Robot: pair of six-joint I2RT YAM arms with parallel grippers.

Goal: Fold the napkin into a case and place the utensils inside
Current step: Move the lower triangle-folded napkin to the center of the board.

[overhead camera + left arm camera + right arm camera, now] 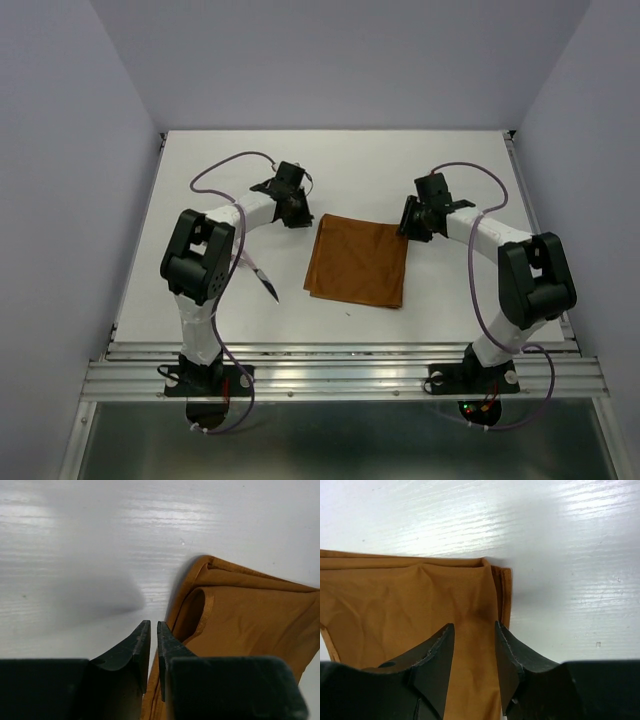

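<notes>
— entry one: what do we list on the tabletop (350,160)?
— the napkin (357,262), rust-orange, folded in layers, lying flat between our two arms.
— cutlery?
— one utensil (264,282), slender with a dark pointed end, beside our left arm, apart from the cloth.
— jaws?
— left jaws: a thin slit at the napkin's far left corner; whether they pinch it, we cannot tell. right jaws: partly spread above the far right corner.

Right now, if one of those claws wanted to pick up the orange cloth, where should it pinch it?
Probably the far right corner of the napkin, approached from its right edge. The cloth lies flat and folded, and its stacked layers end together at that corner, so a low finger could slip under them. The right gripper hangs open just above it.
</notes>
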